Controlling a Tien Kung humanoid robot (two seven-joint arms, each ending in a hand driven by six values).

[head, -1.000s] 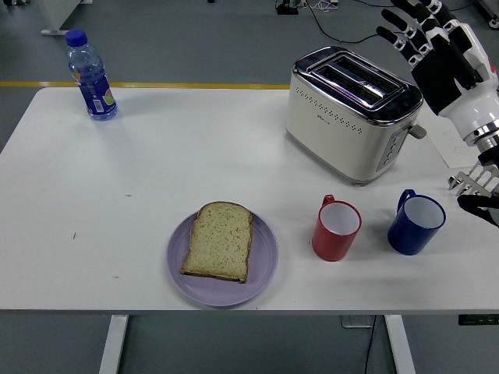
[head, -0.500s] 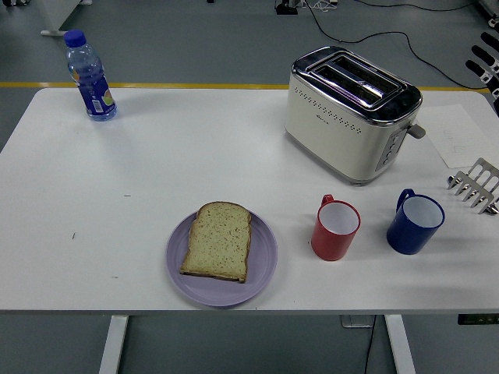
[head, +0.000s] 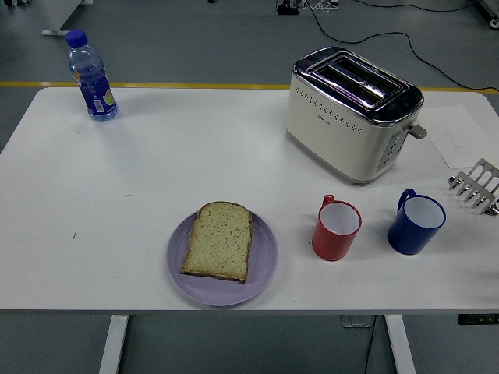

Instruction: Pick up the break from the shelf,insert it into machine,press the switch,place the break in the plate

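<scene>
Grey floor with a yellow line lies beyond the white table (head: 156,164) in front of us. At the far left corner stands a water bottle (head: 91,75). Nearer us, left of centre, the slice of bread (head: 219,240) lies flat on the purple plate (head: 265,257), so we judge the task to be at its end. We expect the bread to be light, soft and crumbly, best held gently by its crust edges. Right of it stand a red mug (head: 336,227), the toaster (head: 351,113) behind with empty slots, a blue mug (head: 415,222), and a metal rack (head: 475,185) at the right edge. Neither of our hands shows, so we cannot tell how their fingers stand.
</scene>
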